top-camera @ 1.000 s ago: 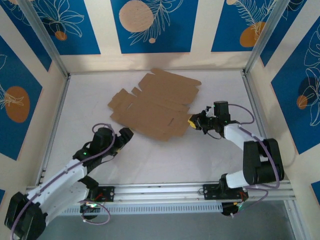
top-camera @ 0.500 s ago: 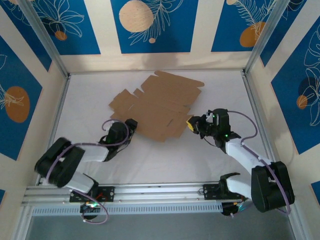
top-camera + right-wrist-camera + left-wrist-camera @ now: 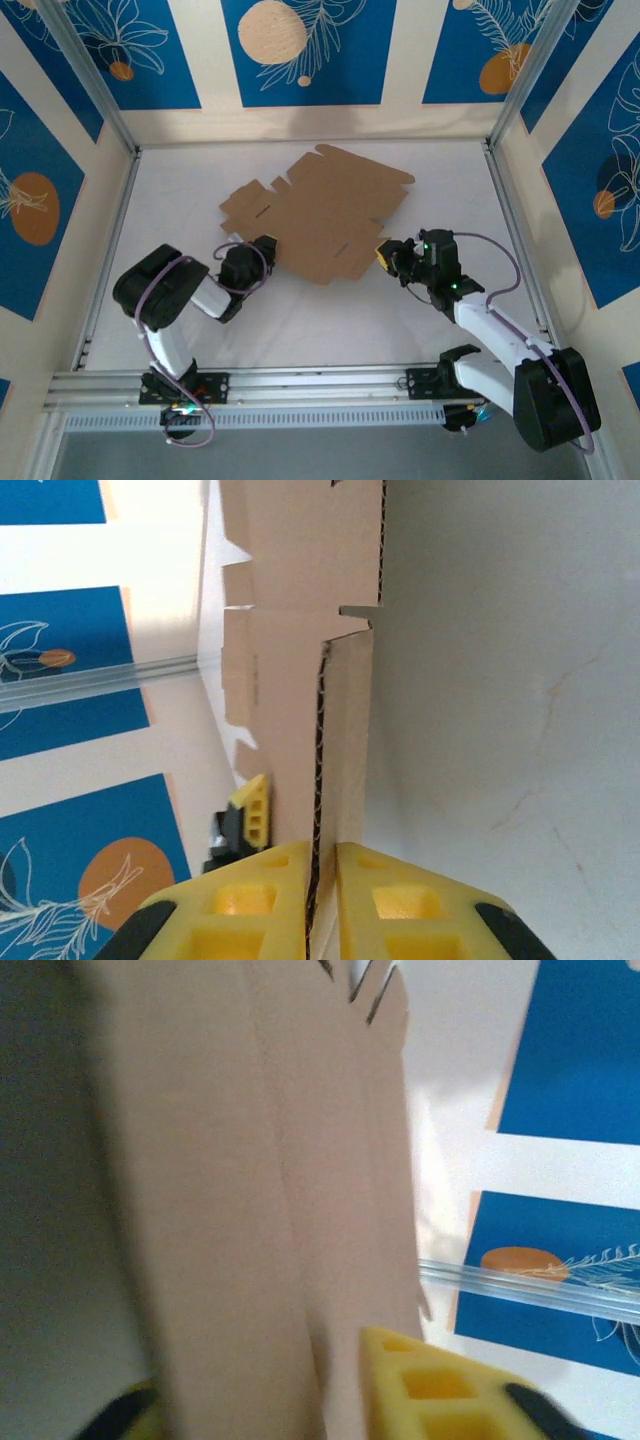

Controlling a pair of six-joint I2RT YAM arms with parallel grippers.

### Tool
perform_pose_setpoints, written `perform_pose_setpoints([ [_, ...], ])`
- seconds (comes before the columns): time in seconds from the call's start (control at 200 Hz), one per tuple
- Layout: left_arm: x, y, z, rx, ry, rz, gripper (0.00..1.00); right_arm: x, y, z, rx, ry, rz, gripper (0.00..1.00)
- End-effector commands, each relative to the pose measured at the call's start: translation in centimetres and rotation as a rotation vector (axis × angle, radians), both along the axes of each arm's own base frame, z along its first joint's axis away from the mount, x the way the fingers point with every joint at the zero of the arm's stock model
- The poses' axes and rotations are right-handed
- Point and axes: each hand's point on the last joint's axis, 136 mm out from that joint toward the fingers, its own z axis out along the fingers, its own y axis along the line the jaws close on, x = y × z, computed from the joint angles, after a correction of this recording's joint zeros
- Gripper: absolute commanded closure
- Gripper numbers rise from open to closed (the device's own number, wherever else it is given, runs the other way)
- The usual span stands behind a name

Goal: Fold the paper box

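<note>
- Desk (image 3: 330, 320): white top, with both arm bases bolted along its near edge.
- Paper box (image 3: 315, 215): brown corrugated sheet, die-cut with flaps and slots. It is unfolded and is held up off the desk, mid-desk, toward the back wall, between the 2 tools.
- Right tool (image 3: 385, 255): at the sheet's near-right corner. In the wrist view its 2 yellow fingers (image 3: 400, 905) press together on the cardboard edge, with corrugation visible in the seam between them. It is clamped on the paper box.
- Left tool (image 3: 265, 250): at the sheet's near-left edge. In the wrist view the cardboard runs between 1 yellow finger (image 3: 440, 1390) and a sliver of the other. The view is blurred, so I cannot tell whether they pinch tight.
</note>
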Motion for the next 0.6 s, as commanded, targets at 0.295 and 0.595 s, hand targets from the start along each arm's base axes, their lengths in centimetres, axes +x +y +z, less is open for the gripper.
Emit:
perform_pose_setpoints([
  [0.295, 0.3, 0.0, 4.6, 0.218, -0.07, -0.099, 1.0, -2.2, -1.5, -0.2, -0.255, 0.057, -0.019, 0.12],
  [0.595, 1.1, 1.4, 16.5, 0.926, -0.26, -0.336, 1.0, -5.4, -4.8, 4.5, -0.649, -0.018, 0.101, 0.02],
])
